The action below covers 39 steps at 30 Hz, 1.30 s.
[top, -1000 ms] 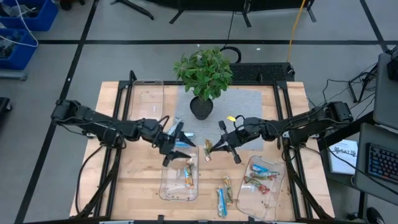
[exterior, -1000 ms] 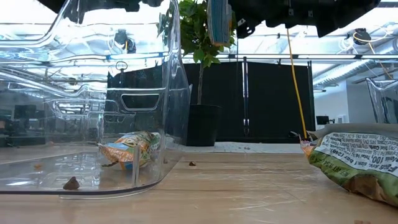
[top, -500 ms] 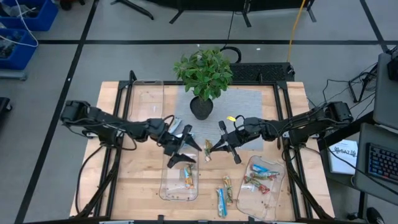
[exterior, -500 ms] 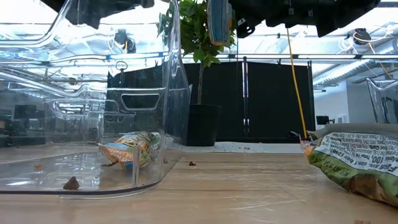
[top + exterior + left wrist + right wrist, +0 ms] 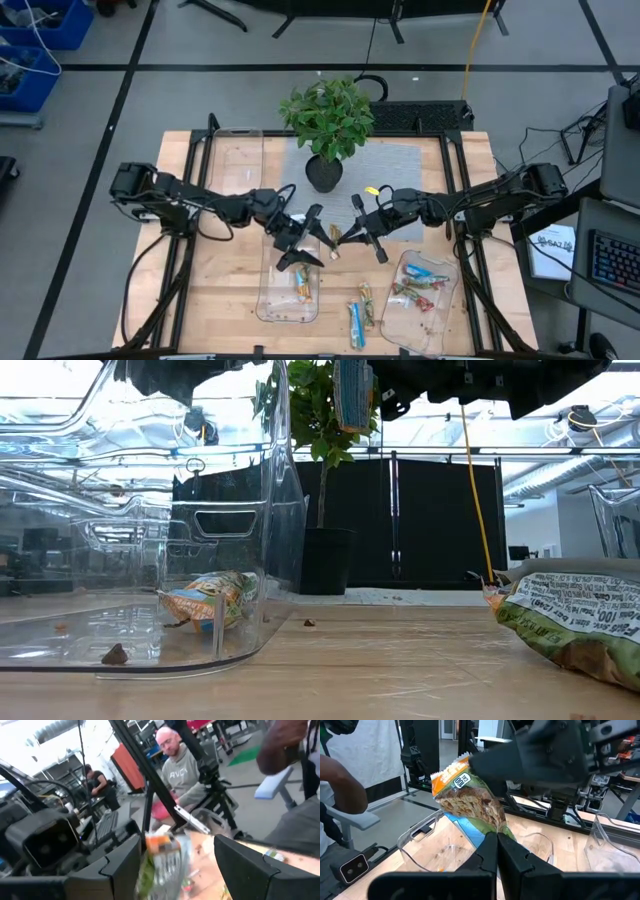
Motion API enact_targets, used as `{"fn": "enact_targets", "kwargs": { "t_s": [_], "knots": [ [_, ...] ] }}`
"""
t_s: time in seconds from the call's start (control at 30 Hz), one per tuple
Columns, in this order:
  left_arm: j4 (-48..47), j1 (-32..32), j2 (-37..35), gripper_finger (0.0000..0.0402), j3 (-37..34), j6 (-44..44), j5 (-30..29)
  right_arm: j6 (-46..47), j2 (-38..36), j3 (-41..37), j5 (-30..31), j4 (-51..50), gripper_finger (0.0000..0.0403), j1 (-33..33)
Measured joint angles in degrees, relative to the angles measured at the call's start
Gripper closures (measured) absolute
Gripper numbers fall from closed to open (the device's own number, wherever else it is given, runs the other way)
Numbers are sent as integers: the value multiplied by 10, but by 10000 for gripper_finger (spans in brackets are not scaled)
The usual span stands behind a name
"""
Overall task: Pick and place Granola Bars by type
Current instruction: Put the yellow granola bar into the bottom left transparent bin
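High view: the left gripper hangs over the table's middle with its fingers spread apart, just beside a green bar that the right gripper pinches by one end. Below them a clear tray holds one bar; a second tray to the right holds several red-blue and blue-white bars, and two more bars lie on the wood between the trays. A potted plant stands at the back

Low view: a wrapped bar lies inside the near tray; another green bar rests on the table at right

Left wrist view: the blurred green bar sits between the left fingers, which stand wide; people show in the room behind

Right wrist view: the right fingers are clamped on the green bar, the left gripper close behind it
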Motion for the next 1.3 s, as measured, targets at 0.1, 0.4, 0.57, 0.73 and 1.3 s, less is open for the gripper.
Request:
{"fn": "enact_targets", "kwargs": {
  "t_s": [0.1, 0.4, 0.57, 0.73, 1.3],
  "knots": [
    [5, 0, 2, 149, 6, -8, 6, 0, 0, 0, 0, 0, 403, 0],
    [1, 0, 4, 149, 6, -31, 4, 0, 0, 0, 0, 2, 403, 0],
    [-3, 0, 4, 149, 6, -32, -25, 0, 0, 0, 0, 2, 403, 0],
    [-12, 0, 4, 154, 6, -29, -35, 0, 0, 0, 0, 2, 403, 0],
    [-16, -2, 4, 347, 6, -8, -41, 0, 0, 0, 0, 2, 403, 0]
  ]
}}
